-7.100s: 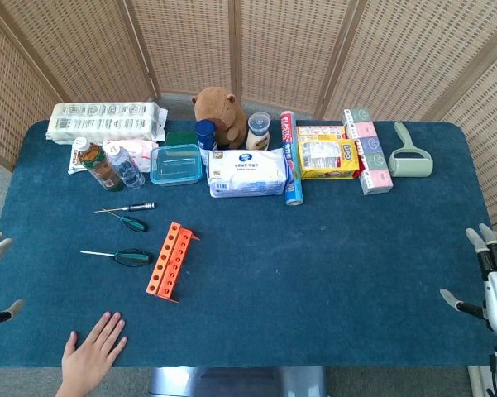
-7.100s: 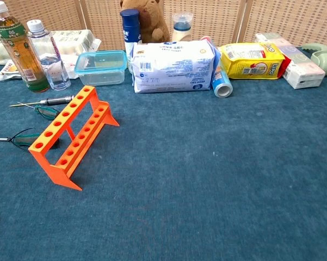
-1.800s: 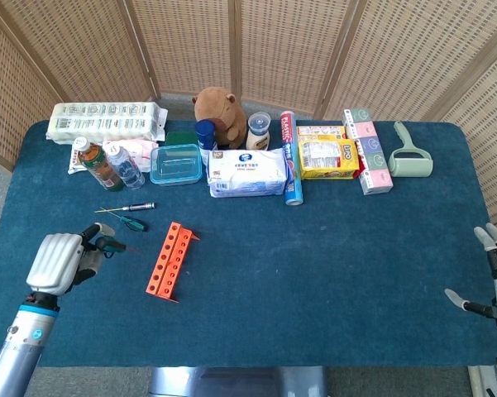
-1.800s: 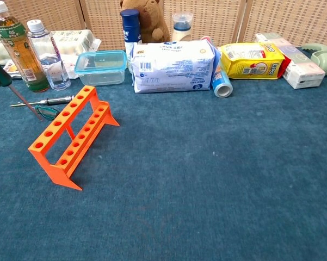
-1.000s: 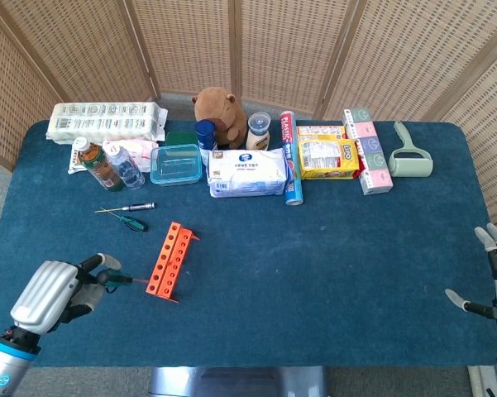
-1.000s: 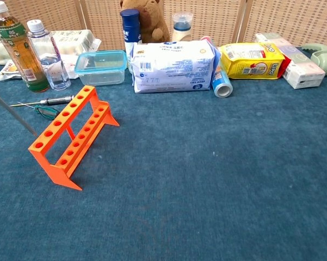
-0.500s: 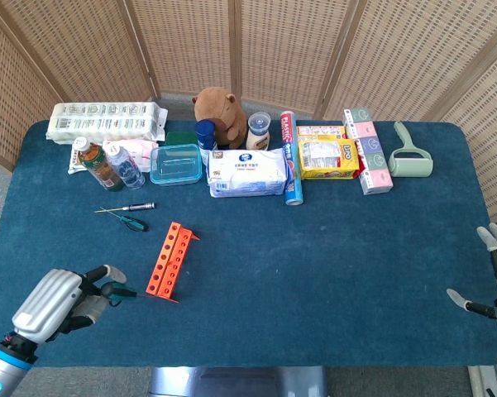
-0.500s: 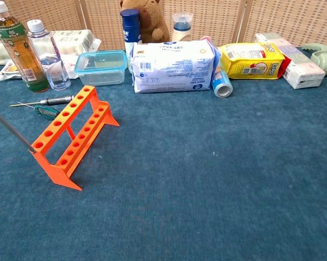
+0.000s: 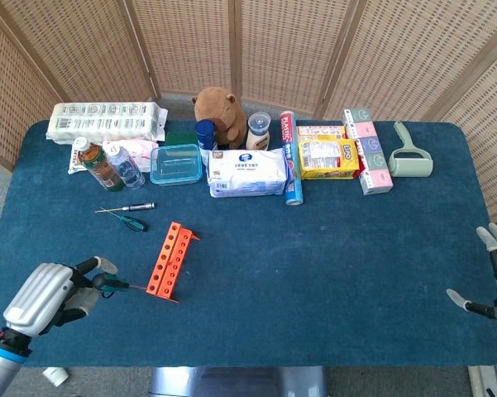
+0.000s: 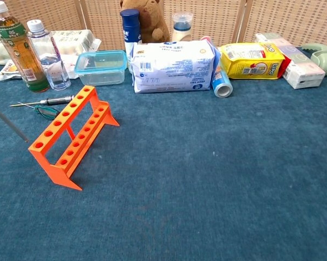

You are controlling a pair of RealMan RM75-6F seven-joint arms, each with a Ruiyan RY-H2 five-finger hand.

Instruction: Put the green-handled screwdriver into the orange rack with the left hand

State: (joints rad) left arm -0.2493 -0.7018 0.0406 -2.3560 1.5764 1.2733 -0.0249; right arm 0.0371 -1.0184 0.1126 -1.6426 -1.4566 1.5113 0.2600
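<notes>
My left hand (image 9: 43, 299) is at the table's near left corner and grips the green-handled screwdriver (image 9: 109, 284) by its handle. Its thin shaft (image 10: 8, 123) points right, and the tip ends just short of the near end of the orange rack (image 9: 170, 260). The rack (image 10: 71, 136) stands on the blue cloth with its row of holes empty. In the chest view only the shaft shows, not the hand. My right hand (image 9: 494, 283) hovers at the table's right edge with fingers spread and nothing in them.
Two more screwdrivers lie left of the rack's far end, one green-handled (image 9: 133, 223) and one metal-handled (image 9: 137, 206). Bottles (image 9: 99, 164), a clear box (image 9: 176, 164), a wipes pack (image 9: 248, 172), a plush toy and boxes line the back of the table.
My left hand has shifted slightly left and back. The screwdriver tip has drawn a little away from the near end of the rack, where it touched half a second ago.
</notes>
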